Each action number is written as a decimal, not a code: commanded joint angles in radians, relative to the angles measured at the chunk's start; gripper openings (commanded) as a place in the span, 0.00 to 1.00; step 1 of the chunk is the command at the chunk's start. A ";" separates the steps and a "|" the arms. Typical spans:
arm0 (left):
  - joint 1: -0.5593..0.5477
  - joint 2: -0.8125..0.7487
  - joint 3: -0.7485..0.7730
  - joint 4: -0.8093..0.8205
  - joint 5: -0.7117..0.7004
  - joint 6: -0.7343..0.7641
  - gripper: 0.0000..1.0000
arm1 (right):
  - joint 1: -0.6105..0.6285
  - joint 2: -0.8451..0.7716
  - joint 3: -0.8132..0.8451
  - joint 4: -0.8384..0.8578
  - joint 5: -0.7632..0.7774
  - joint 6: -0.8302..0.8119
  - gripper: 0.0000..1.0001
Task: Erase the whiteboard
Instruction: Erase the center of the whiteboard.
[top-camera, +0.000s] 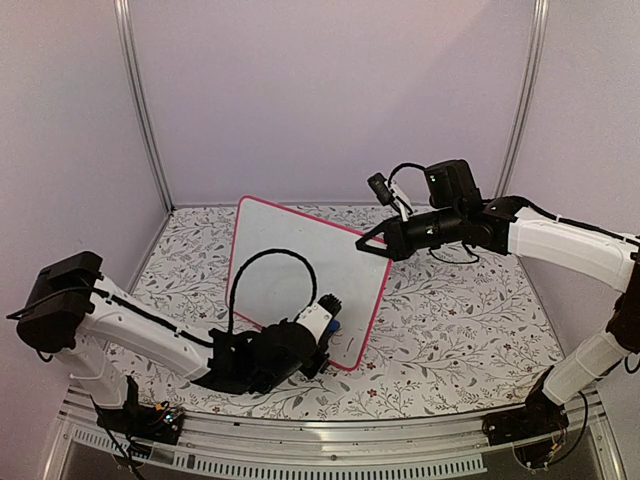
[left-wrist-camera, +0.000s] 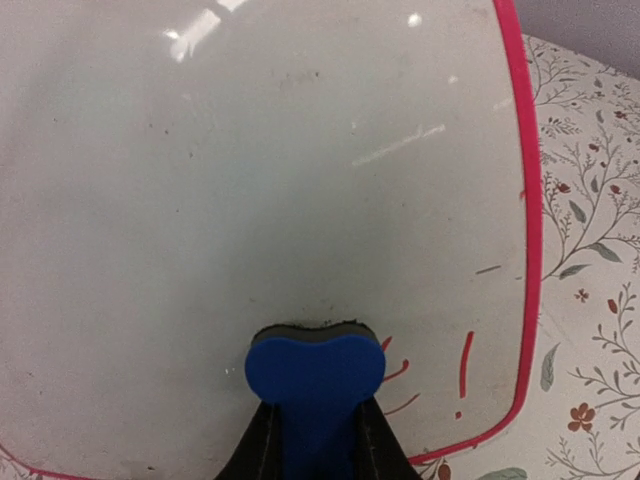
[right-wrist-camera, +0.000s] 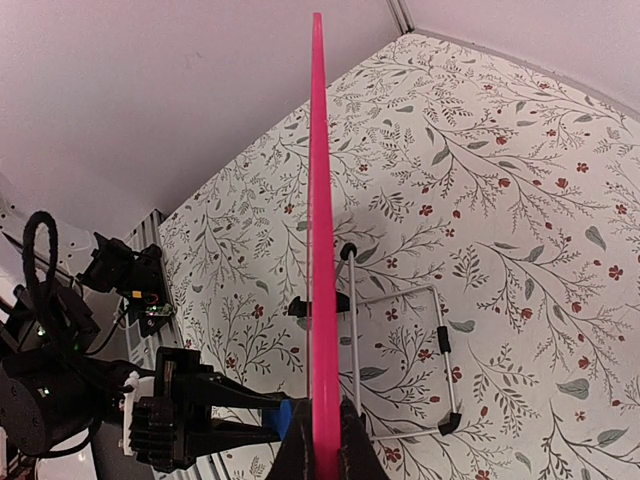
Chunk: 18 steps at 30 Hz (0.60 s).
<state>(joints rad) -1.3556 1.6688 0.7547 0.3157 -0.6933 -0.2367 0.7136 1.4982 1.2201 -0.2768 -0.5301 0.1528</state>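
floral table (top-camera: 460, 320), whiteboard (top-camera: 335, 255) standing on it

A table (top-camera: 470, 320) draped in a white cloth printed with grey leafy sprigs and small red flowers is filling the bottom of a booth, with a ribbed aluminium rail (top-camera: 350, 432) running along its near edge. Plain pale lilac walls are closing it in at the back (top-camera: 330, 90), left (top-camera: 60, 150) and right (top-camera: 600, 120), with slim metal poles (top-camera: 140, 100) (top-camera: 525, 90) rising at the two far corners. Soft, even light is falling across the cloth and walls.
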 joint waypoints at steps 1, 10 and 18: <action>-0.019 0.055 -0.015 -0.089 0.000 -0.036 0.00 | 0.026 0.031 -0.008 -0.054 -0.028 -0.047 0.00; -0.033 0.070 -0.057 -0.119 0.014 -0.108 0.00 | 0.026 0.027 -0.008 -0.057 -0.028 -0.045 0.00; -0.033 0.076 -0.084 -0.122 0.020 -0.133 0.00 | 0.025 0.029 -0.006 -0.057 -0.028 -0.046 0.00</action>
<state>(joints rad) -1.3907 1.7100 0.6838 0.2527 -0.6865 -0.3481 0.7132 1.4990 1.2201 -0.2752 -0.5304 0.1528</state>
